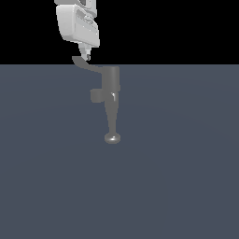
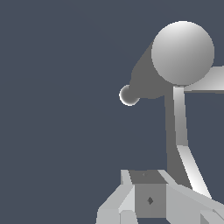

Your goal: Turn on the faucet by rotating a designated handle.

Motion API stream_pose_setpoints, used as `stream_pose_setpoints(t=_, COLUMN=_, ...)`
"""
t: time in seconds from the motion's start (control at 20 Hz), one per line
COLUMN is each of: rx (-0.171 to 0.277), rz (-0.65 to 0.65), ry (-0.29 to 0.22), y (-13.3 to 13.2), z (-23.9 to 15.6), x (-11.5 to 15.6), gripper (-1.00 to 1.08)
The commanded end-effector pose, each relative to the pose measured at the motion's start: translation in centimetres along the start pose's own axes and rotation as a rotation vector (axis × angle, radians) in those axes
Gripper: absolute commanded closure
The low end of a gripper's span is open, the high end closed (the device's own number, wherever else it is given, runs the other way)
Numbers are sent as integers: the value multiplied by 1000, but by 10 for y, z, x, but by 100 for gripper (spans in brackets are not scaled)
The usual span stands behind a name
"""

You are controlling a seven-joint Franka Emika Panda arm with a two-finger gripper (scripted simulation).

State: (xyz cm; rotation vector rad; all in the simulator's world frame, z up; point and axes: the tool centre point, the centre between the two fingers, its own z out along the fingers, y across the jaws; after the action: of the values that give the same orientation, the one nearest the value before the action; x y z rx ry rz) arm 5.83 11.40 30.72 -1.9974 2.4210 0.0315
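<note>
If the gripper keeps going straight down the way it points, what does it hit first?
Most likely the handle: the gripper sits right above its curved tip, about touching. Depth is unclear in both views, so it could slip just beside it.

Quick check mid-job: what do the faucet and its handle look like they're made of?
Faucet: likely metal, smooth grey with a bright glint on the body and a shaded sheen on the spout's knob. Handle: same grey, flat and matte-looking; probably metal too, though the render leaves that open.

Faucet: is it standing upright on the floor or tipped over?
Upright. In the exterior view the faucet has its cylindrical body vertical, the handle jutting sideways from its top toward that view's left, under the gripper.
</note>
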Motion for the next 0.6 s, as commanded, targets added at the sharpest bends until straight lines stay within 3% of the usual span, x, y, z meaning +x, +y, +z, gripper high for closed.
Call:
stream_pose_setpoints(t=0.0, rx=7, rz=28, ry=7, y=-3, z=3, x=-3, gripper=108)
stream_pose_setpoints(t=0.55, rx=14, rz=56, ry=14, y=-6, z=7, x=-7, gripper=108)
